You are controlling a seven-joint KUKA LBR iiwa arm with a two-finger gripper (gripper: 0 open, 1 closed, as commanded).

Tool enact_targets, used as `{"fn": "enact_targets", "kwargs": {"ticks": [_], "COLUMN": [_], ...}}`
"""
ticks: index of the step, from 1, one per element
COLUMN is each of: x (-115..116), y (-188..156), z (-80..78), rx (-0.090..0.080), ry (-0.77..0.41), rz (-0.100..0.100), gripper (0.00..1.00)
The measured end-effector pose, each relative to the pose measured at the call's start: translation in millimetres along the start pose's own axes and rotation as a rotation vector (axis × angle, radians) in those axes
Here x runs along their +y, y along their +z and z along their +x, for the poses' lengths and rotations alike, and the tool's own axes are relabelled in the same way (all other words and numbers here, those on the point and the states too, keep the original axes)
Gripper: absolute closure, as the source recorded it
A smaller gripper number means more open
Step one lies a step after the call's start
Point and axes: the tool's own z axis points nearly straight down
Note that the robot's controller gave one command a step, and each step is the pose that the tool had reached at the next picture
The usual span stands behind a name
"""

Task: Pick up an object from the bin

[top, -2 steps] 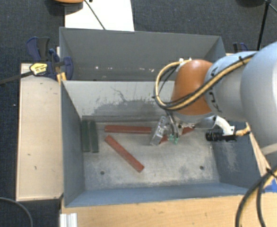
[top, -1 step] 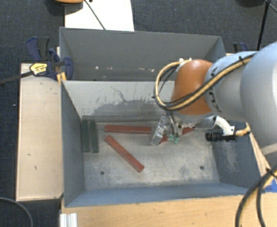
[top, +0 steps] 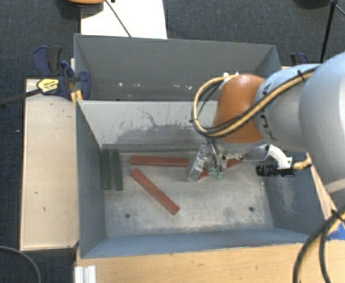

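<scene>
While dark green blocks (top: pixel 110 170) sit left and a slanted red-brown bar (top: pixel 155 191) lies mid-floor, another slanted red-brown bar (top: pixel 158 161), right of the straight one, has the gripper (top: pixel 203 168) over it; jaw gap: can't tell. Centre across bar, then close.

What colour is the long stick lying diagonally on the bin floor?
The diagonal stick is reddish brown; the camera view shows it best.

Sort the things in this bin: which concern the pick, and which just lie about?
In play:
- gripper
- slanted red bar under the gripper, right of the long back bar

Lying about:
- long red bar at the back
- slanted red bar in the middle
- two dark green bars at the left
</scene>
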Motion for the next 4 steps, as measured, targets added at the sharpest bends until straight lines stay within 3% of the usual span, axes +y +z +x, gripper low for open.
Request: {"fn": "enact_targets", "kwargs": {"ticks": [4], "x": [0.0], "y": [0.0], "z": [0.0], "rx": [0.0], "ry": [0.002], "rz": [0.0], "gripper": [1.0]}}
